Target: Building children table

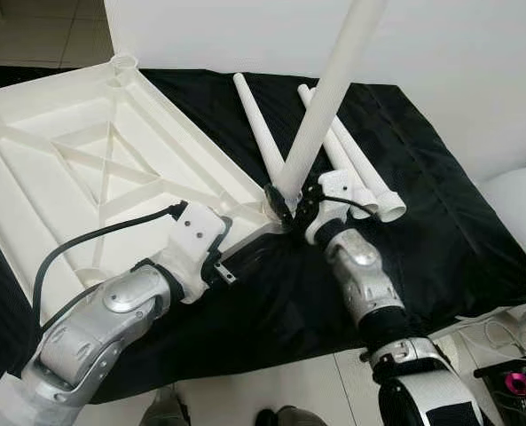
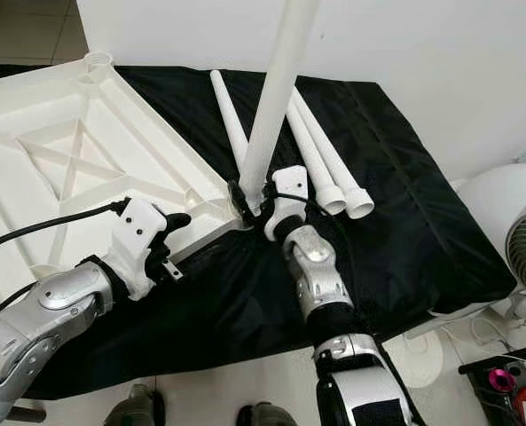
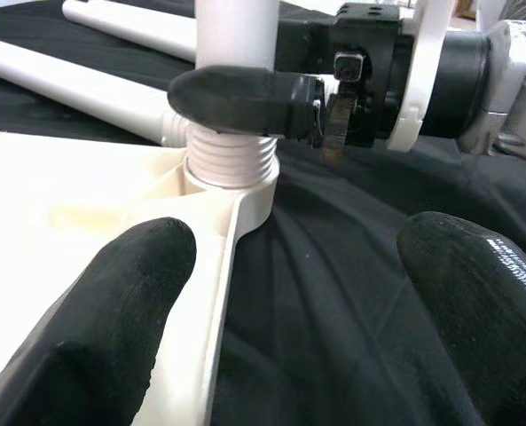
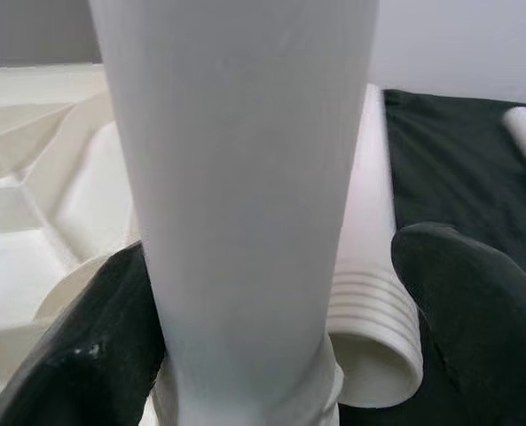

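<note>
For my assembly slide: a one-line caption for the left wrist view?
Right gripper stands open around an upright white table leg, its threaded end in the tabletop's corner socket.

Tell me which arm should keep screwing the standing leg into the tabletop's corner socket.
Right. The right gripper already stands open around the upright leg just above the socket; the left gripper sits open beside the tabletop edge.

Upright white plastic table leg [image 1: 325, 98] stands in the corner socket of the upturned white ribbed tabletop [image 1: 76, 169], three loose white legs [image 1: 351, 164] crowd the black cloth [image 1: 422, 213] right behind it, leaving open cloth toward the near edge and on the right side.
</note>
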Motion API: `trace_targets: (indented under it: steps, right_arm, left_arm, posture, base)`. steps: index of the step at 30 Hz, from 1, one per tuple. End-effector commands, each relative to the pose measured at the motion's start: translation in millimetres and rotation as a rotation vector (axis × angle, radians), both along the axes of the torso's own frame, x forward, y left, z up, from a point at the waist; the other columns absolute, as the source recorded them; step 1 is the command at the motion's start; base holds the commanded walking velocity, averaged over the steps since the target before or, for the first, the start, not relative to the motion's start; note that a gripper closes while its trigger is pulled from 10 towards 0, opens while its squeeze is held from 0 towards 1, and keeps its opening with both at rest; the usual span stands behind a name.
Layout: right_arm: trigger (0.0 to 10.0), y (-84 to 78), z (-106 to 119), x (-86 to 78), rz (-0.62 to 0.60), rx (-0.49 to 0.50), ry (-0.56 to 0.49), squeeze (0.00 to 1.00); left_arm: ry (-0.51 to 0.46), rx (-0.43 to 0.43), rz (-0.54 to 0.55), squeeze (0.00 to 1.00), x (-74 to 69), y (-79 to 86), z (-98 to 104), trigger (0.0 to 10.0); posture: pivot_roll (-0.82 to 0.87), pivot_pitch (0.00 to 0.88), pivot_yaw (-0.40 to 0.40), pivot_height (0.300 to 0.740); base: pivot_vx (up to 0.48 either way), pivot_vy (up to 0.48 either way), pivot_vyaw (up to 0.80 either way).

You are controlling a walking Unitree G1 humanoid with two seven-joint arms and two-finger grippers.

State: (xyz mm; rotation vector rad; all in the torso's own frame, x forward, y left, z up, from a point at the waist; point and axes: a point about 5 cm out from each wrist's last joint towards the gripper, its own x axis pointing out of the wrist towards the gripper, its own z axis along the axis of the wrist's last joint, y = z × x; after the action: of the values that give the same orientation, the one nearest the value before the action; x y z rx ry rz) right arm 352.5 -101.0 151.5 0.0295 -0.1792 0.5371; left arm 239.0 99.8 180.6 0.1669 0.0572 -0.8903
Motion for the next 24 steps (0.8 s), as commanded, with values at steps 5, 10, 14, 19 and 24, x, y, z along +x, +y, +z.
trace_targets:
  steps: [5, 10, 14, 19, 24]
  right_arm:
    - [10.0, -6.9, 1, 6.1, 0.158, -0.084, 0.003, 0.00]
    - [10.0, -2.0, 6, 10.8, 0.245, -0.112, 0.010, 0.00]
    - [10.0, 0.8, 9, 13.4, 0.281, -0.133, 0.005, 0.00]
    - [7.1, 1.2, 9, 16.4, 0.302, -0.168, 0.013, 0.00]
    - [0.0, -3.3, 3, 17.7, 0.307, -0.179, 0.050, 0.00]
  left_arm:
    - [0.015, 0.004, -0.093, 0.00, -2.6, -12.0, -5, 10.0]
    - [0.010, -0.002, -0.099, 0.00, -1.9, -15.3, -4, 10.0]
    - [0.008, -0.004, -0.102, 0.00, -0.9, -16.1, -4, 10.0]
    - [0.008, -0.005, -0.105, 0.00, -0.5, -16.6, -3, 10.0]
    - [0.007, -0.005, -0.109, 0.00, -0.9, -18.4, -4, 10.0]
  posture:
    - [0.06, 0.078, -0.126, 0.740]
    - [0.06, 0.071, -0.125, 0.740]
    - [0.06, 0.069, -0.123, 0.740]
    - [0.06, 0.067, -0.124, 0.740]
    - [0.06, 0.064, -0.129, 0.740]
  base:
    - [0.000, 0.000, 0.00]
    - [0.000, 0.000, 0.00]
    - [0.000, 0.000, 0.00]
    - [0.000, 0.000, 0.00]
    - [0.000, 0.000, 0.00]
